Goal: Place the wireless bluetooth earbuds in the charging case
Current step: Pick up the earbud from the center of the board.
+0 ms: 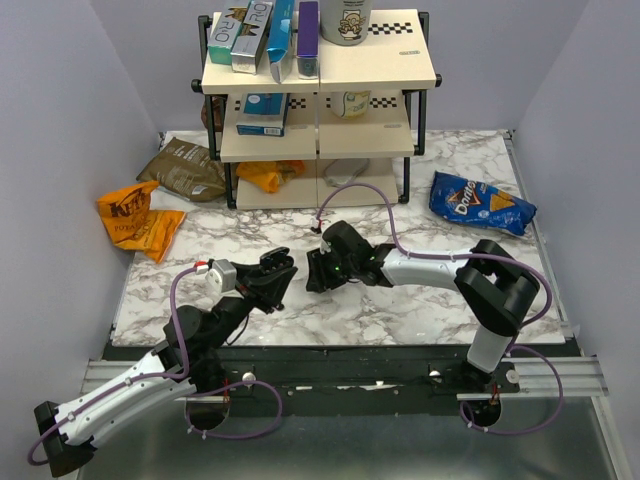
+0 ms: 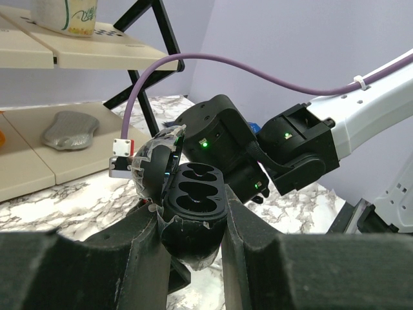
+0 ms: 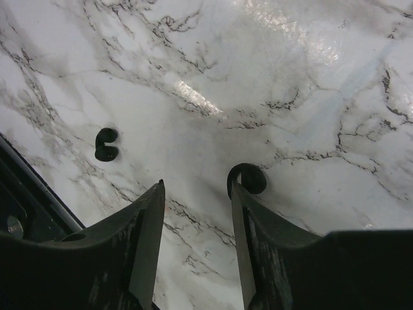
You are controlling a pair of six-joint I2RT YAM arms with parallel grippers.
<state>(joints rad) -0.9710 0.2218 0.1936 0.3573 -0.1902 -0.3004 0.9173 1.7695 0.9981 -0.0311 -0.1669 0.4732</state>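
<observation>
My left gripper (image 2: 193, 223) is shut on the charging case (image 2: 193, 200), a glossy black oval held above the table with its lid hinged open to the left and two empty dark sockets showing. In the top view it (image 1: 272, 272) sits left of centre, facing my right gripper (image 1: 318, 270). My right gripper (image 3: 195, 187) is open, pointing down at the marble table (image 3: 290, 84). One black earbud (image 3: 250, 177) lies on the table right at its right fingertip, outside the jaws. The other earbud (image 3: 106, 144) lies to the left, apart from the fingers.
A three-tier shelf rack (image 1: 320, 110) with boxes stands at the back. A blue Doritos bag (image 1: 482, 203) lies at the right, an orange bag (image 1: 135, 218) and a brown bag (image 1: 185, 168) at the left. The table's dark front edge (image 3: 26, 194) is close to the left earbud.
</observation>
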